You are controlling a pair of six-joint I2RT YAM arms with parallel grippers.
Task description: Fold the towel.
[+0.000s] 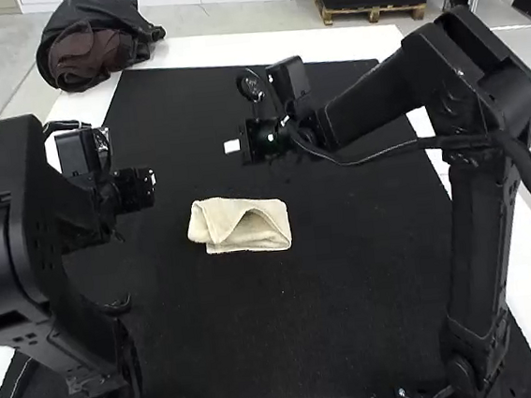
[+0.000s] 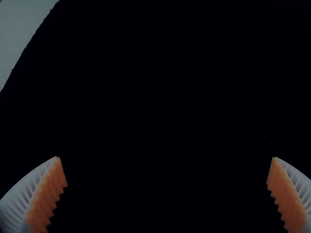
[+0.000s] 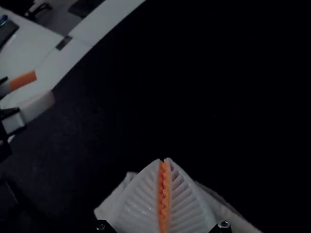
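L gripper (image 1: 151, 179) open; R gripper (image 1: 232, 147) closed, hiding pt. of towel (image 3: 112, 201) in R wrist view.

From above and behind, my high camera faces forward and down; my wrist cameras look from closer, each sharing the black mat (image 1: 307, 336) with it.

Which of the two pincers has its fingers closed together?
The right pincer: its two ribbed fingers meet at the tips, whereas those of the left pincer stand wide apart.
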